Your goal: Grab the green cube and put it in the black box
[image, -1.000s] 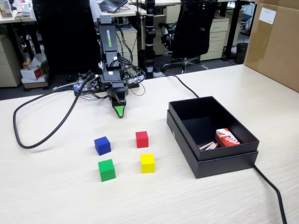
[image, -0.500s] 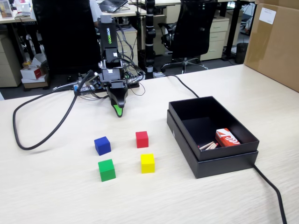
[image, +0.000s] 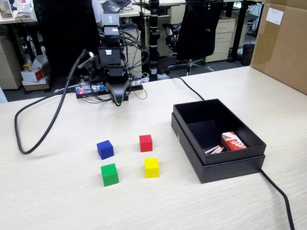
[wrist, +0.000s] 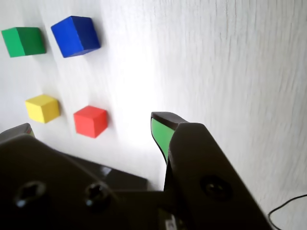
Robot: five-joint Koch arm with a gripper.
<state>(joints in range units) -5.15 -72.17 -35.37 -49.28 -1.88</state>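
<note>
Green cube (image: 110, 174) sits flat on the pale wood-grain tabletop (image: 57, 196), nearest the camera in the fixed view, at the front-left corner of a four-cube square. Nothing touches it. In the wrist view it shows at the top-left corner (wrist: 23, 41).

Blue cube (image: 105, 149) just behind it in the fixed view; yellow cube (image: 151, 167) to its right; red cube (image: 146, 143) diagonally opposite. All four stand apart from one another with bare tabletop between them.

Black box (image: 192, 112) lies well to the right of the cubes in the fixed view, open-topped, upright walls on a wider base rim. Inside, at its near right corner, a red-and-white packet (image: 232, 141) and some thin sticks (image: 214, 150) beside it.

Gripper (image: 116, 101) hangs above the tabletop at the far side, well behind the cubes, pointing down, empty. One green-faced tip (wrist: 161, 133) shows in the wrist view, the other jaw at the left edge; it stands wide open.

Thick black cable (image: 41, 141) loops across the left of the tabletop from the arm's base; another black cable (image: 280, 196) runs off from the box's near corner. Brown cardboard box (image: 283, 43) stands at far right. Office chairs and desks behind.
</note>
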